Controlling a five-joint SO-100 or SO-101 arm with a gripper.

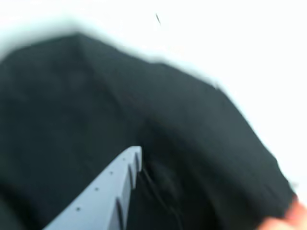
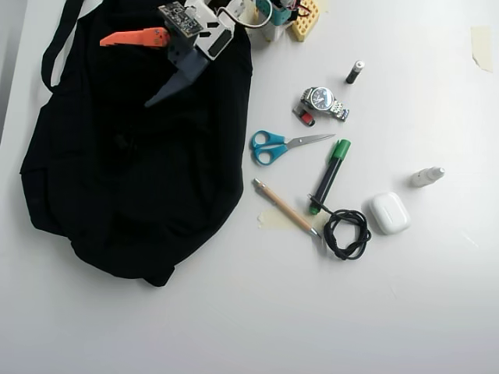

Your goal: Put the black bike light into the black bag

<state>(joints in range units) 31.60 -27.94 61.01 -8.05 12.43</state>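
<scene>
The tool (image 2: 129,68) hangs over the upper part of the black bag (image 2: 132,195) in the overhead view, its two fingers spread wide: the orange one (image 2: 134,37) points left and the grey one (image 2: 173,84) points down-left, with nothing seen between them. In the blurred wrist view the grey finger (image 1: 103,196) shows, above dark fabric (image 1: 72,105), and part of the orange one at the bottom right corner.

The black bike light cannot be made out in either view; a faint small lump on the bag below the grey finger is too dark to identify.

On the white table (image 2: 312,312), right of the bag, lie blue-handled scissors (image 2: 274,146), a wristwatch (image 2: 323,101), a small black cylinder (image 2: 355,72), a green marker (image 2: 330,173), a pencil (image 2: 284,207), a coiled black cable (image 2: 346,232), a white earbud case (image 2: 389,213) and a small white bottle (image 2: 427,177), all apart from the bag.
</scene>
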